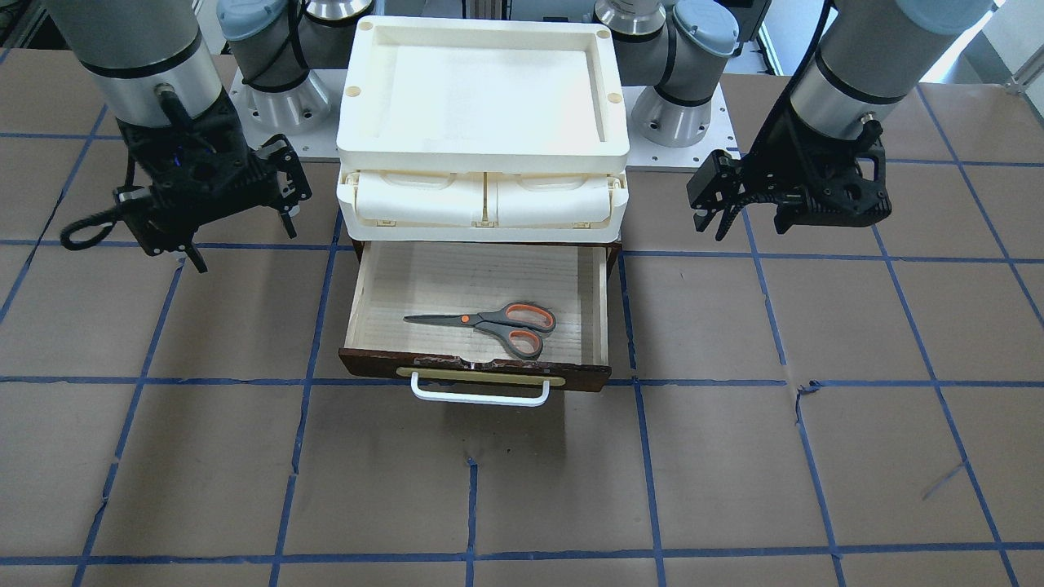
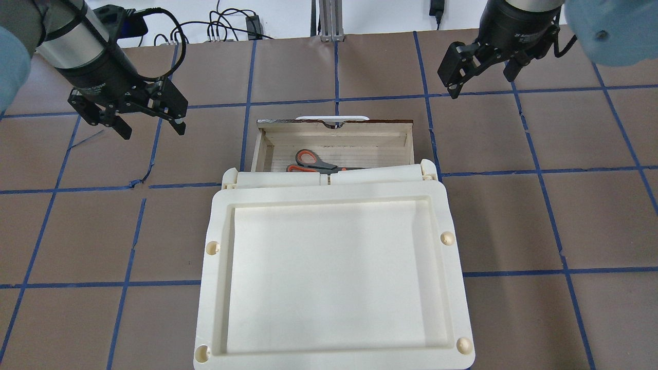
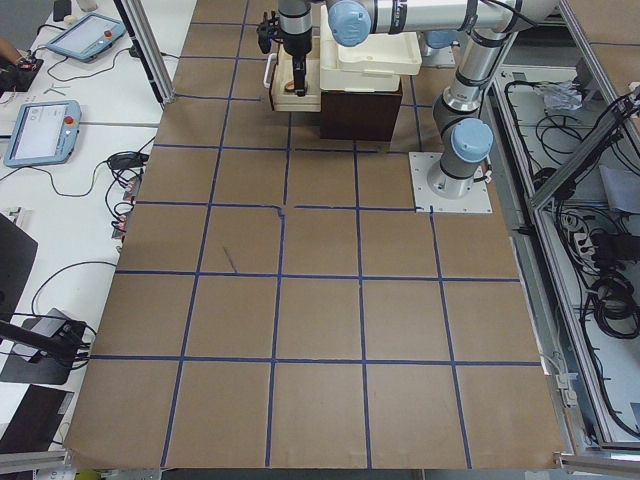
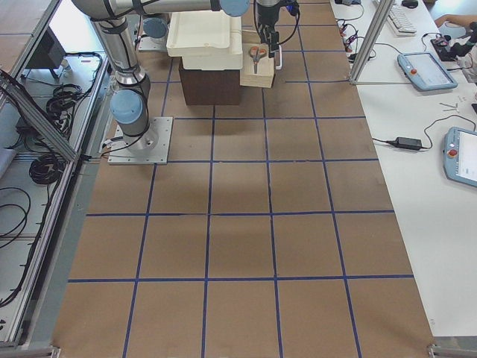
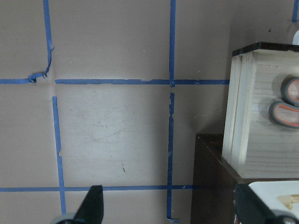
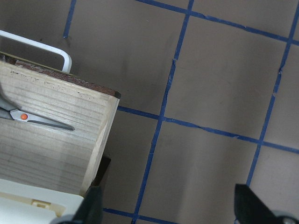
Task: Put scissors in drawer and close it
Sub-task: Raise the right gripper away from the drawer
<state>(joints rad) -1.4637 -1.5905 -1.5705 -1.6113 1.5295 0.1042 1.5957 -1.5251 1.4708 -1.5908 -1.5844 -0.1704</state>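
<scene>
The scissors [image 1: 497, 322] lie flat in the pulled-out drawer [image 1: 473, 364], with the orange-and-grey handles toward my left side and the blades toward my right. They also show in the overhead view [image 2: 313, 162], partly under the cream unit. The drawer's white bar handle [image 1: 479, 395] faces away from me. My left gripper [image 2: 152, 128] is open and empty, above the table to the left of the drawer. My right gripper [image 2: 483, 85] is open and empty, above the table right of the drawer. The left wrist view shows the scissor handles [image 5: 287, 102]. The right wrist view shows the blades [image 6: 37, 119].
A cream plastic unit with a tray top [image 2: 329, 277] and two shut compartments [image 1: 481, 200] sits on the dark cabinet over the drawer. The table is brown paper with a blue tape grid [image 1: 636, 456]. Both arm bases stand behind the unit.
</scene>
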